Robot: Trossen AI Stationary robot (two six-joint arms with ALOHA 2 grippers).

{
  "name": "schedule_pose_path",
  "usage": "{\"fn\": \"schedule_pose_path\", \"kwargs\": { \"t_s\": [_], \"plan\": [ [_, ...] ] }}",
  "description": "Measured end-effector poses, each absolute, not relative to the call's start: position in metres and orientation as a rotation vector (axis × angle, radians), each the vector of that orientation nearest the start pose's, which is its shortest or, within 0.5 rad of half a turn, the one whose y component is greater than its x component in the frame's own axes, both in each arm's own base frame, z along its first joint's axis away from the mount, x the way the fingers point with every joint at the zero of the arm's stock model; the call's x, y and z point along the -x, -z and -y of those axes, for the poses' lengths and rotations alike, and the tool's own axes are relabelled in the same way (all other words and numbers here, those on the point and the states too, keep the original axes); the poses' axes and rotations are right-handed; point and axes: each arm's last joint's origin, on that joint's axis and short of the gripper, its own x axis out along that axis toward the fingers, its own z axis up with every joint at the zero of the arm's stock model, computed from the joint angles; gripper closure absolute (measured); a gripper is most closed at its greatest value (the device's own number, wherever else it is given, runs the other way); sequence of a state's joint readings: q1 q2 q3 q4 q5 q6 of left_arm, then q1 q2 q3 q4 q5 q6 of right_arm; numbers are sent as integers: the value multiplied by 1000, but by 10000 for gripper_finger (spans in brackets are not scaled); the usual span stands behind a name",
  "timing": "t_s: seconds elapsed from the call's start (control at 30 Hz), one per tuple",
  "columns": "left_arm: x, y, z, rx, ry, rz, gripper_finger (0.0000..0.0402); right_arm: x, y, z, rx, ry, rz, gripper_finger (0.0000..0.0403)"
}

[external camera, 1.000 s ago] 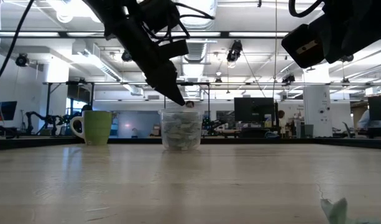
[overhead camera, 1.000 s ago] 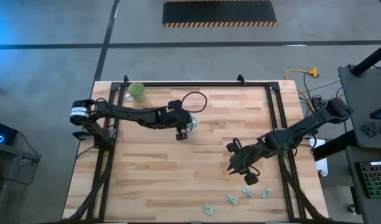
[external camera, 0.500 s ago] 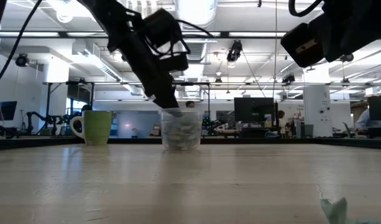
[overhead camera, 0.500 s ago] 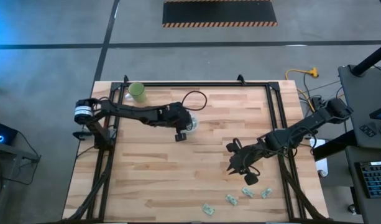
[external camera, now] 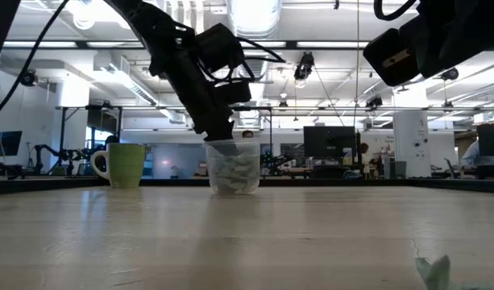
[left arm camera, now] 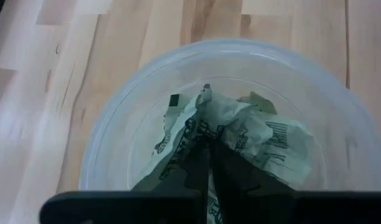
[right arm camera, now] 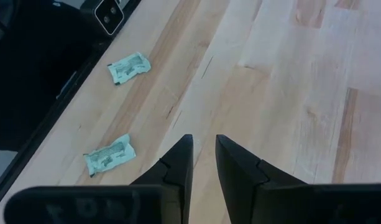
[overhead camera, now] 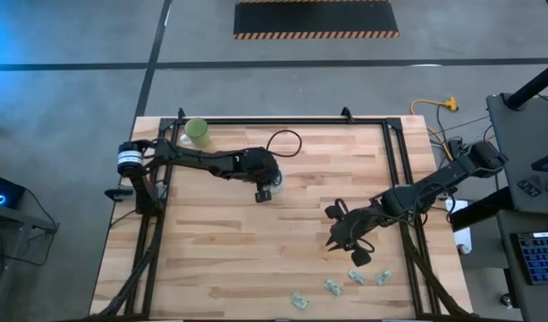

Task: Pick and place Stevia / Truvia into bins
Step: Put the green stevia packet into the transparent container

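Observation:
The bin, a clear plastic cup, stands on the table left of centre and holds several crumpled Stevia packets. My left gripper is shut, and its fingers slant down into the cup's mouth. Several more pale green packets lie flat near the table's front right. My right gripper hovers above bare wood beside them, open by a narrow gap with nothing between its fingers. My left gripper's shut fingertips are down among the crumpled packets at the top of the pile inside the cup. They come from above, slanting down over the cup's rim. Whether a packet is caught between them cannot be told.
An opaque green mug stands at the table's far left corner. A black cable loops in the air from my left gripper, above the cup. Black frame rails run along the table's left, far and right edges.
My left gripper has sunk from just above the cup's rim down into the cup's mouth, tipping a little steeper. The cup has stayed where it was. My right arm has kept still.

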State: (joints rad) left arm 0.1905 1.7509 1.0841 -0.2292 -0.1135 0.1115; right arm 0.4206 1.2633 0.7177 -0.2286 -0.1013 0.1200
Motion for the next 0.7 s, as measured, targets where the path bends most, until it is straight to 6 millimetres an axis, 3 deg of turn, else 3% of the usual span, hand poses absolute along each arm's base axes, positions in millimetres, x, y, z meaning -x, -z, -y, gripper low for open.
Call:
{"fn": "schedule_pose_path", "kwargs": {
  "t_s": [0.33,0.7],
  "plan": [
    [-351,-209,-69,-120,-212,-842,391,-227,-211,-104,12,-447,-802,339],
    [-342,-224,-67,-62,-212,-992,269,-227,-211,-104,9,-446,-803,334]
  ]
}}
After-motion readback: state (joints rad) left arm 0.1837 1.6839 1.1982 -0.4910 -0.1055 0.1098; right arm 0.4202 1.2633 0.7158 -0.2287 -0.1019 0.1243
